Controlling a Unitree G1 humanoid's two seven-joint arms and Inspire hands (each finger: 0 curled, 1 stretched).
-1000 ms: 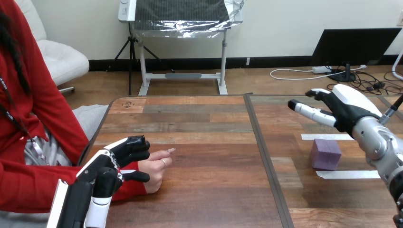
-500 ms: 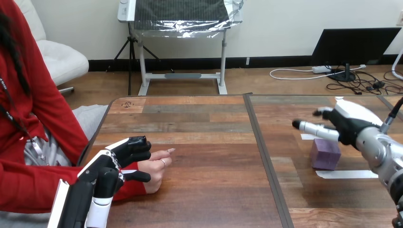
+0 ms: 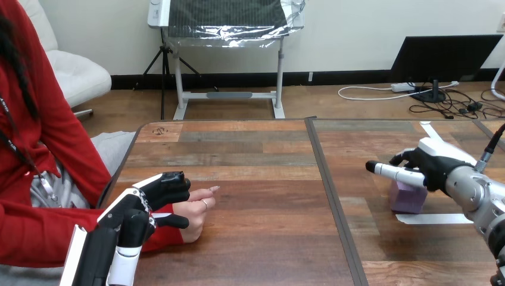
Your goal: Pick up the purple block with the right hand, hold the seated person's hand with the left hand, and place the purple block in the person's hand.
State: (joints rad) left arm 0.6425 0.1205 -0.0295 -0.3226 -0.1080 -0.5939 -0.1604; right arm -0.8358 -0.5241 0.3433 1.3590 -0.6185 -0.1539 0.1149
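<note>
Right now, in the head view, the pick-up is the step in hand. The right hand (image 3: 438, 165) hangs just over the purple block (image 3: 407, 199), its fingers (image 3: 390, 171) stretched out straight and open, holding nothing. The block stands on the table (image 3: 256, 173) at its right side, just beside a white tape strip (image 3: 435, 218). At the left, the left hand (image 3: 140, 205) hangs open near the person's hand (image 3: 196, 208), which rests on the table near its left edge. Next, I judge, the right hand must sink lower and close fingers and thumb about the block's sides before lifting.
</note>
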